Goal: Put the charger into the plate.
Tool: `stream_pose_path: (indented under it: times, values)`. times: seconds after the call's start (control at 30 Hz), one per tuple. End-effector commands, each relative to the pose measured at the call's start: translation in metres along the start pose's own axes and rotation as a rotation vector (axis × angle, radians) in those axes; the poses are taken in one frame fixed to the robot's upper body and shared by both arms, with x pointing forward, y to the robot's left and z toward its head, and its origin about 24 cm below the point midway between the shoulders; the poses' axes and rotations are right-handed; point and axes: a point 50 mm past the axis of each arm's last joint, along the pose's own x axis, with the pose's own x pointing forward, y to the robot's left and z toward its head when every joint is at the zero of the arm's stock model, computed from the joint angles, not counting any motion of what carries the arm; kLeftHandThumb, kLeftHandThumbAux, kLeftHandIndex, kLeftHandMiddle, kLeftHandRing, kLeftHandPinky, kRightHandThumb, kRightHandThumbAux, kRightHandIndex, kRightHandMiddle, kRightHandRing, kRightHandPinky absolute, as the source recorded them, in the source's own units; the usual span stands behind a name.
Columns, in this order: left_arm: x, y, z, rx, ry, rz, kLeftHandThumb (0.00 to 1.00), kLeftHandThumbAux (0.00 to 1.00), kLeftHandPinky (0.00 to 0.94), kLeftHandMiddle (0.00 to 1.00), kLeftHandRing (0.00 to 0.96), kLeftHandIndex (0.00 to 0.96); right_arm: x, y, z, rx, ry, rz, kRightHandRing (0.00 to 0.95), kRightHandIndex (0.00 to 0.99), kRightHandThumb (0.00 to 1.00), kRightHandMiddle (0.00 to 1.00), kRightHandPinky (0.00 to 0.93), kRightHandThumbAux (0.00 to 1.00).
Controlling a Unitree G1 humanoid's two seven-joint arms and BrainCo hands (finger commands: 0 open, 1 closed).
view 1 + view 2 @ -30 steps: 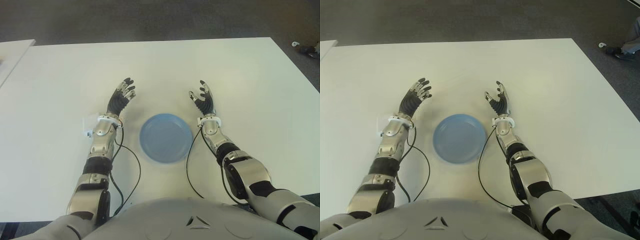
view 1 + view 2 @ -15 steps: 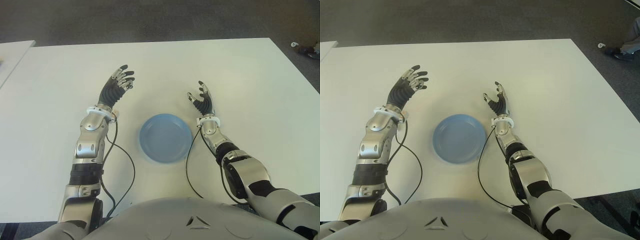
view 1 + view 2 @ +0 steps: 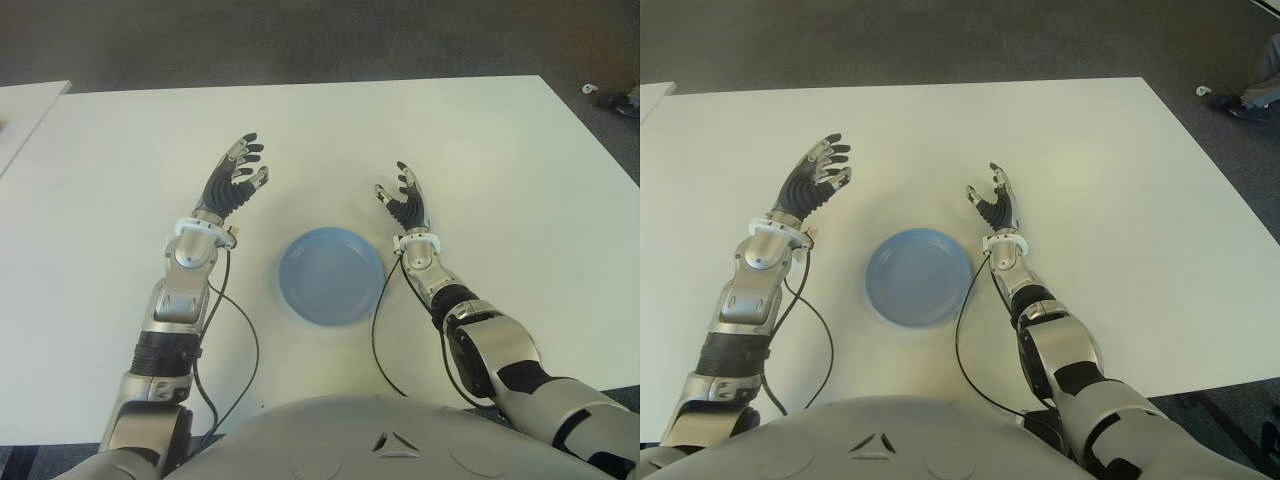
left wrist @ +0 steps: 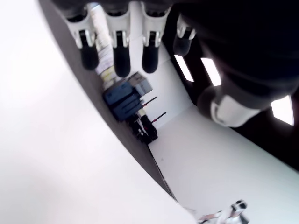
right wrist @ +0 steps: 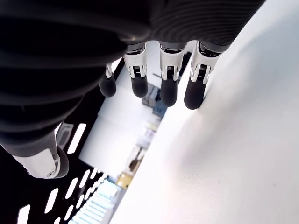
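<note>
A round blue plate (image 3: 331, 276) lies on the white table (image 3: 500, 170), between my two arms and with nothing in it. My left hand (image 3: 236, 178) is raised to the left of and beyond the plate, fingers (image 4: 117, 51) spread and holding nothing. To the right of the plate's far rim is my right hand (image 3: 406, 200), idle, fingers (image 5: 168, 88) relaxed and empty. No charger shows in any view at this moment. My left forearm (image 3: 187, 281) covers the spot of table left of the plate.
Black cables (image 3: 378, 340) trail from both wrists across the table on either side of the plate. A second white tabletop (image 3: 25, 110) stands at the far left. A person's shoe (image 3: 1248, 98) shows on the dark floor at the top right.
My left arm lifted a little, and its wrist turned. A small white object beside the left wrist one second ago is now covered by the forearm. The right hand barely moved.
</note>
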Motion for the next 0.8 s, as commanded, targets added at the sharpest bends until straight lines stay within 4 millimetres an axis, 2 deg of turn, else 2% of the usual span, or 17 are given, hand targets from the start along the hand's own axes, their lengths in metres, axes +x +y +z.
stream_pose_path:
  times: [0.03,0.17,0.4,0.6,0.8]
  values:
    - [-0.009,-0.001,-0.019,0.375,-0.13,-0.014,0.173,0.413,0.042,0.057,0.063,0.01,-0.035,0.02,-0.041,-0.066,0.199,0.119,0.117,0.0,0.145,0.06,0.197,0.52]
    - [-0.009,0.016,-0.032,0.481,-0.176,-0.008,0.194,0.339,0.008,0.013,0.015,0.002,-0.035,0.02,-0.041,-0.069,0.198,0.12,0.121,0.0,0.142,0.062,0.199,0.515]
    - [-0.002,0.041,-0.048,0.568,-0.21,-0.042,0.266,0.224,0.0,0.0,0.0,0.0,-0.034,0.02,-0.04,-0.07,0.199,0.12,0.121,0.0,0.14,0.063,0.195,0.513]
    - [0.001,0.052,-0.059,0.623,-0.211,-0.089,0.366,0.178,0.0,0.0,0.0,0.0,-0.034,0.019,-0.041,-0.07,0.2,0.12,0.124,0.0,0.142,0.065,0.2,0.519]
    - [0.001,0.055,-0.071,0.686,-0.211,-0.138,0.409,0.152,0.0,0.0,0.0,0.0,-0.033,0.018,-0.041,-0.076,0.201,0.121,0.131,0.0,0.143,0.069,0.212,0.519]
